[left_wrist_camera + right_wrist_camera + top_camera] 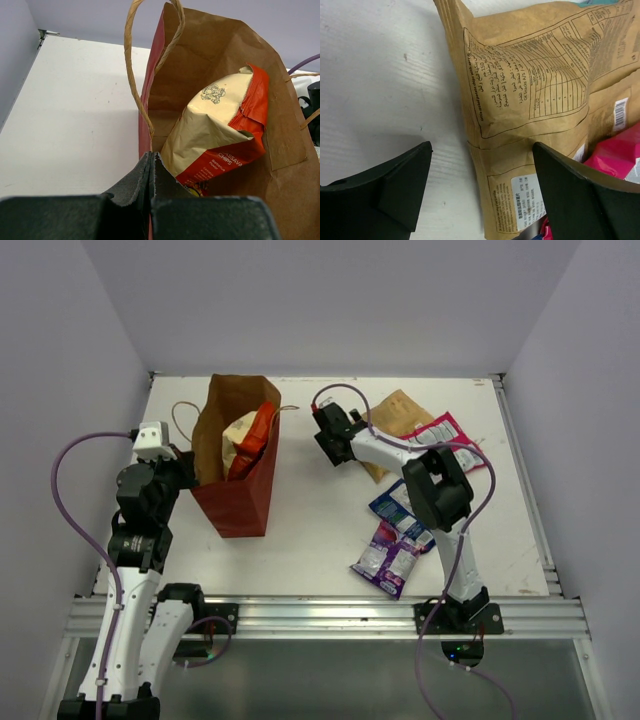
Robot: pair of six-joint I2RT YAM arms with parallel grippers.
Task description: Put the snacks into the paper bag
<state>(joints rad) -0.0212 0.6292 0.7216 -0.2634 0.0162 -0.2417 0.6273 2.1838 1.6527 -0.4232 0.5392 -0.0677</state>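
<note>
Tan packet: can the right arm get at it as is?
Probably yes. The right gripper hangs open, straddling a bare edge of the tan packet; the pink packet lies at its other side.

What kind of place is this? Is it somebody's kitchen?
Probably a robot test booth in a lab, not a kitchen. Plain white walls box in a white table, two robot arms are fixed to a metal rail at its edge, and snack packets lie near a paper bag.

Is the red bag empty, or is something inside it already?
Not empty. An orange-red chips packet sits inside the paper bag, showing through its open top.
</note>
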